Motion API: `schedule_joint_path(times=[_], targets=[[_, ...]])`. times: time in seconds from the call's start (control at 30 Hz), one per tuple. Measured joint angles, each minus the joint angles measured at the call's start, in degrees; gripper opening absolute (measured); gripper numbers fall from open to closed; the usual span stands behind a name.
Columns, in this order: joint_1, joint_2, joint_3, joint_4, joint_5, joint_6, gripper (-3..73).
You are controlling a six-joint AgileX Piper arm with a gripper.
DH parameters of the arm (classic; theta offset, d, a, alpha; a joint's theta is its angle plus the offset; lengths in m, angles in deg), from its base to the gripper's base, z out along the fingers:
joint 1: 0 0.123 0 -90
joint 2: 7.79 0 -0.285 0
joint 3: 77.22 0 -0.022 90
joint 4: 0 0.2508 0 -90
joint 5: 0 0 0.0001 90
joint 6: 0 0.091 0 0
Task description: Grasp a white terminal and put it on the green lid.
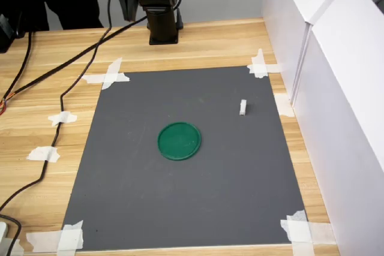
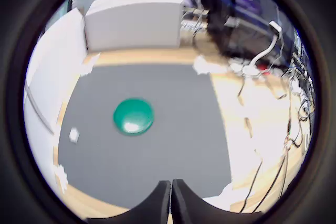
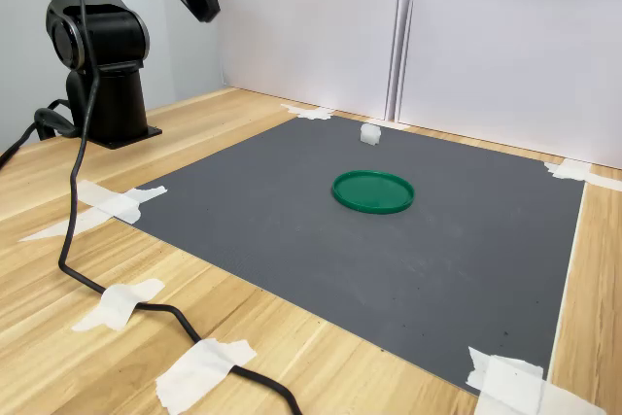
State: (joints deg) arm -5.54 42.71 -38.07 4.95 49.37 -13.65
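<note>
White terminal upright on the grey mat, apart from the green lid, nearer the white wall. Likely light, rigid; best pinched across narrow sides. Gripper raised, fingers pressed together, empty.

Grey mat taped to wooden table, white wall panels alongside

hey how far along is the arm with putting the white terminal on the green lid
Nothing is done yet. The terminal sits alone on the grey mat, apart from the lid, which is bare. The end effector is raised near the arm's base, fingers together, holding nothing. Reaching, grasping and placing all remain.
</note>
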Motion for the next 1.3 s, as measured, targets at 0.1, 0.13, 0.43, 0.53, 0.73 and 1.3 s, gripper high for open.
schedule_joint_path(times=[0.1, 0.13, 0.43, 0.53, 0.73, 1.3], targets=[[0.0, 6.4, -1.5, 2.1, 4.4, -4.0, -1.6], [-0.1, 8.4, -2.1, 2.4, 5.5, -4.4, -1.2], [-0.1, 22.0, -11.3, 2.1, 11.9, -5.7, 20.7], [-0.1, 25.1, -13.8, 2.1, 12.8, -4.2, 34.8], [1.0, 28.3, -15.4, 1.8, 11.3, 1.8, 58.2], [32.1, 38.9, -15.7, 2.6, -0.5, 19.1, 63.1]])
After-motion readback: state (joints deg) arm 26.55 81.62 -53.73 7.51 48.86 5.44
